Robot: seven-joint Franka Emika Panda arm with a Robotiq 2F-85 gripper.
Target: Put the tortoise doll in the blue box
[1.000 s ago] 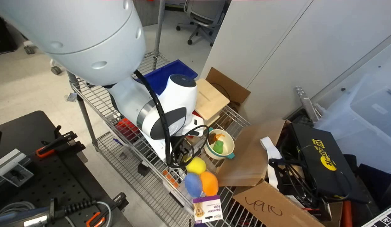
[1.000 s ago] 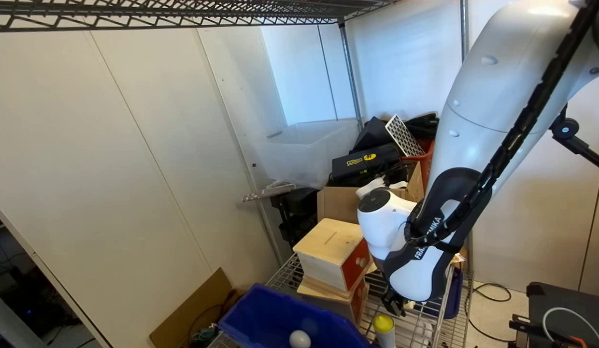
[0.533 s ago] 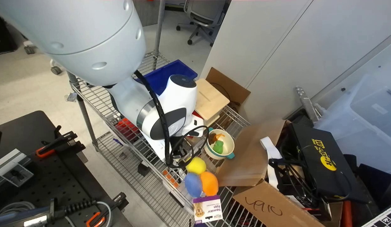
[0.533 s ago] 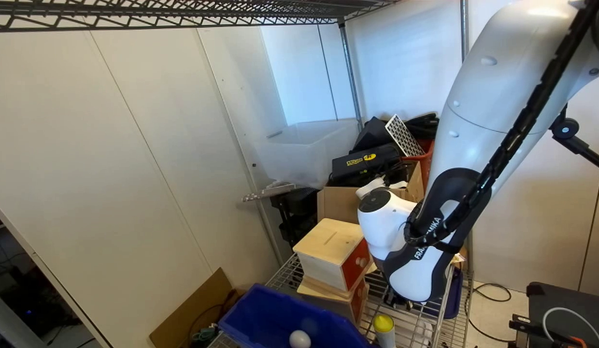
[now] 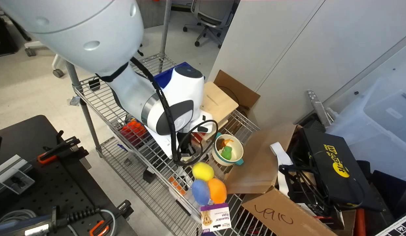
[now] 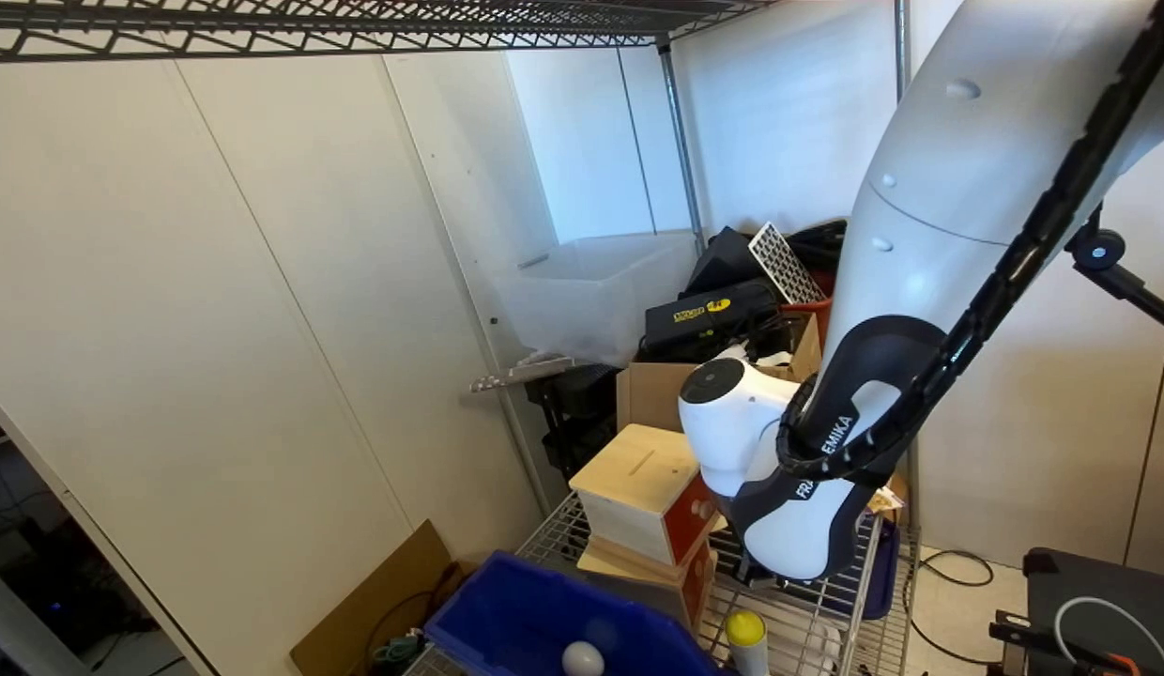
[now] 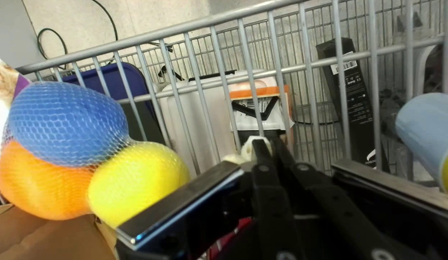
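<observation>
Wire shelf: bright metal rods in an open grid, spread out beyond your fingertips in the wrist view.
Panda arm: smooth white and grey shells with a ribbed black cable along them; in both exterior views it hid most of your gripper.
Cardboard box: tan, flaps open, hand-lettered, with a black case in yellow print beside or in it; you could not tell which.
Blue box: your deep-blue plastic bin, rectangular, with sloped sides; a smooth, rounded white piece lay inside. In an exterior view your arm covered much of its wall.
Wooden box: pale boards, slotted top, red face with a round knob, stacked over a second red-faced tier; you had it just beside the blue box.
Jaws: narrow, the two black fingers close together; whether they held anything, you could not tell.
Two-handled bowl: round, cream, teal-handled; green, orange and brown pieces lay in it.
Egg toys: blue, orange and yellow, bundled touching in white netting above a "Squeakin' Eggs" card, near your gripper.
Yellow-capped cylinder: upright, near the blue box.
Tortoise doll: you could not place it for certain; a small cream piece, knobby and rounded, showed at your fingertips, partly hidden by them.
</observation>
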